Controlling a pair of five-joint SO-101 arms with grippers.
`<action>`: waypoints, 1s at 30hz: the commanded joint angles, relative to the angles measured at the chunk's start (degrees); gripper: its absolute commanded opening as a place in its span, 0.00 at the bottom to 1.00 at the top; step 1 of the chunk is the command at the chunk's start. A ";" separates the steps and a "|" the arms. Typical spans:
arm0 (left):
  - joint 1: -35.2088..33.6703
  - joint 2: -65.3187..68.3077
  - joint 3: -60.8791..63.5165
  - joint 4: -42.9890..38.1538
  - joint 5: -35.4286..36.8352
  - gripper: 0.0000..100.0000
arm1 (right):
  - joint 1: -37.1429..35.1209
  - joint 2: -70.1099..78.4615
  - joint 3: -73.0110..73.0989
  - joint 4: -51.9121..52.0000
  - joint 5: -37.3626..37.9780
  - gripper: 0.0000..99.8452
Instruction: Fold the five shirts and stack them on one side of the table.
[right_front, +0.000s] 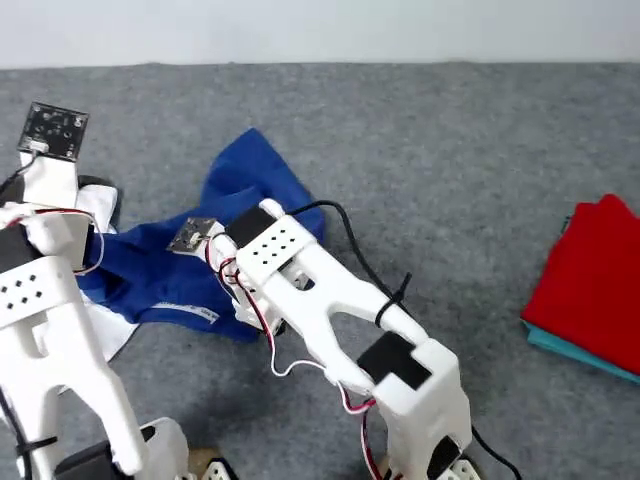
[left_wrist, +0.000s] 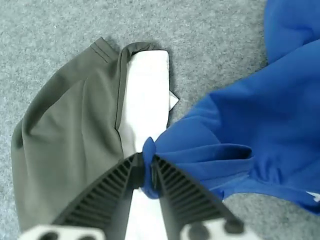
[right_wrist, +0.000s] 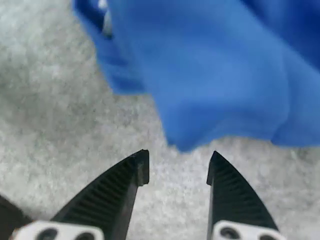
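Note:
A crumpled blue shirt (right_front: 190, 265) lies left of the table's middle. My left gripper (left_wrist: 147, 170) is shut on a bunched edge of the blue shirt (left_wrist: 250, 125), held above a white shirt (left_wrist: 145, 95) and an olive-grey shirt (left_wrist: 65, 135) that lie side by side on the table. My right gripper (right_wrist: 177, 167) stands open just above the grey surface, its fingertips a little short of the near hem of the blue shirt (right_wrist: 210, 75), with nothing between them. A folded red shirt (right_front: 595, 275) rests on a teal one (right_front: 570, 350) at the right edge.
The left arm (right_front: 50, 290) stands over the white shirt (right_front: 112, 335) at the left side. The right arm (right_front: 320, 290) stretches from the front middle toward the blue shirt. Grey carpet-like table (right_front: 450, 150) lies bare between the blue shirt and the red stack.

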 joint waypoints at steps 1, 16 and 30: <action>-0.18 -0.26 -0.48 -1.05 -0.44 0.01 | 0.22 1.36 -0.79 -4.00 -2.02 0.20; 0.09 -0.26 1.71 -0.79 -0.09 0.01 | 11.74 6.37 -0.79 -7.96 0.79 0.01; 11.96 -15.12 -3.12 -4.13 -0.26 0.01 | 22.02 -26.59 -4.31 -2.68 24.35 0.01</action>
